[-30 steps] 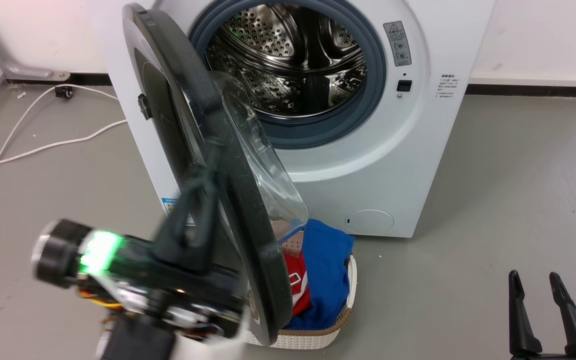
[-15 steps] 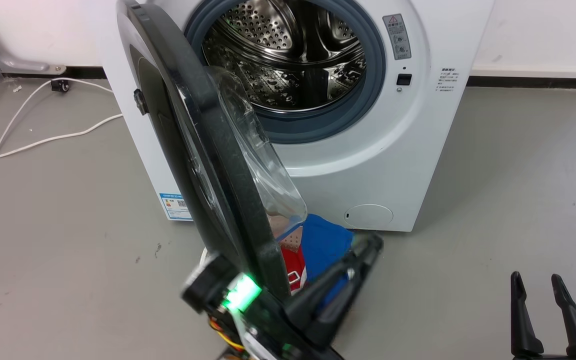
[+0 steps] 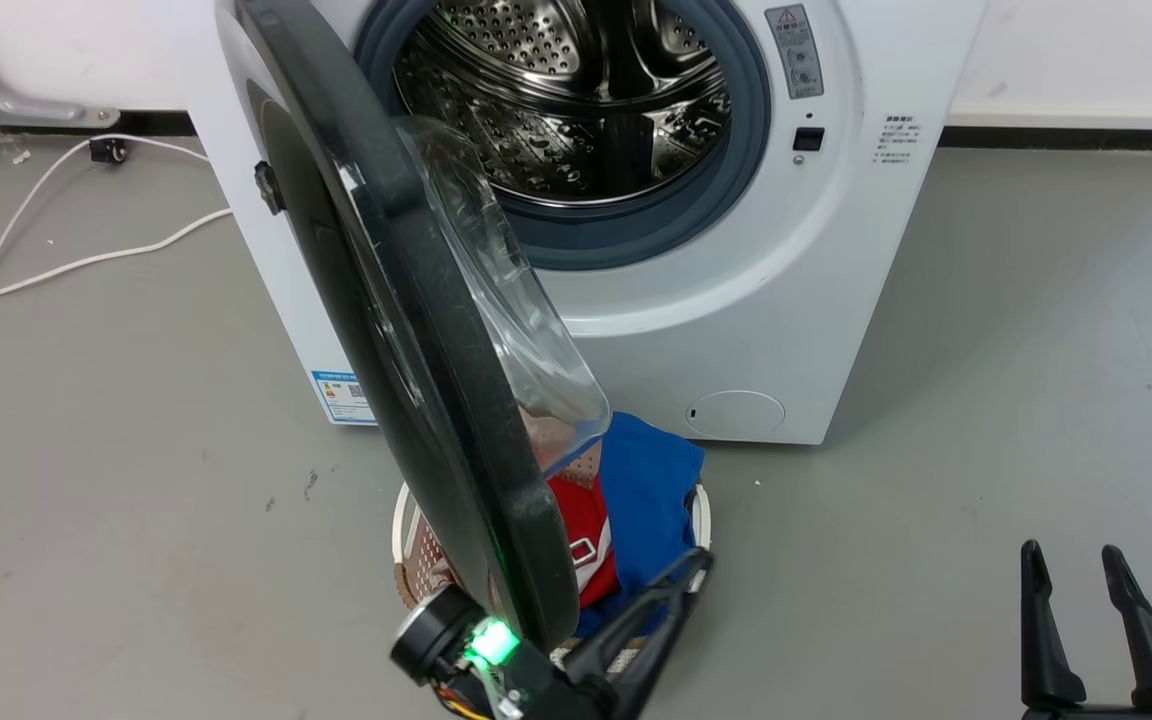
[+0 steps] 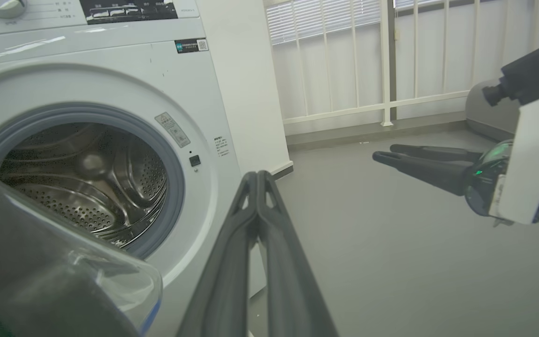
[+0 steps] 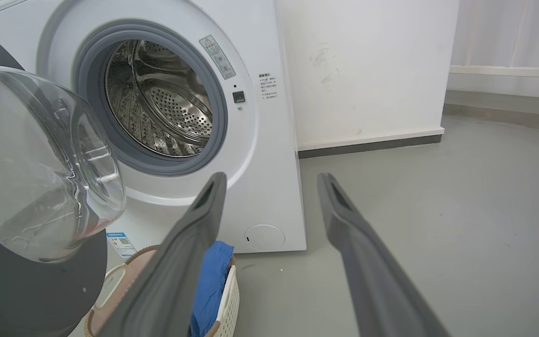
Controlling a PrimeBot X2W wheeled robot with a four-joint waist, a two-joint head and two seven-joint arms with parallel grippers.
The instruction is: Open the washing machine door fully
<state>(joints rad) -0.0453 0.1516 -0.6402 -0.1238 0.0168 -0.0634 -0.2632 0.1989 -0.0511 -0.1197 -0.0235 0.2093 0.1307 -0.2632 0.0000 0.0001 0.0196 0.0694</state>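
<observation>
- The grey floor [image 3: 1036,350] is carrying the white washing machine [image 3: 736,300], which is standing against the back wall.
- The washing machine door [image 3: 416,330] is standing swung out from its hinge on the machine's left side, roughly edge-on to the head view and about square to the machine's front. Its lower rim is hanging over the laundry basket.
- The right wrist view is looking at the door's inner face [image 5: 40,290], where the clear glass bowl [image 5: 40,164] is bulging toward the machine.
- The steel drum [image 3: 586,100] is lying uncovered inside its grey rubber rim; the left wrist view is also taking in the control dial [image 4: 3,5] on top and a white railing [image 4: 386,61] off to the side.
- The laundry basket [image 3: 399,520] is sitting on the floor just in front of the machine, holding a blue garment [image 3: 651,490] and a red garment [image 3: 581,540].
- The left gripper [image 3: 691,575] is hovering over the basket just beside the door's lower rim; whether it is touching the rim I cannot tell. Its own camera [image 4: 256,177] is showing the jaws pressed together on nothing.
- The right gripper [image 3: 1069,550] is waiting well apart from the door near the floor's lower right, jaws spread and empty [image 5: 273,178].
- A white cable [image 3: 66,265] is trailing across the floor on the machine's left.
</observation>
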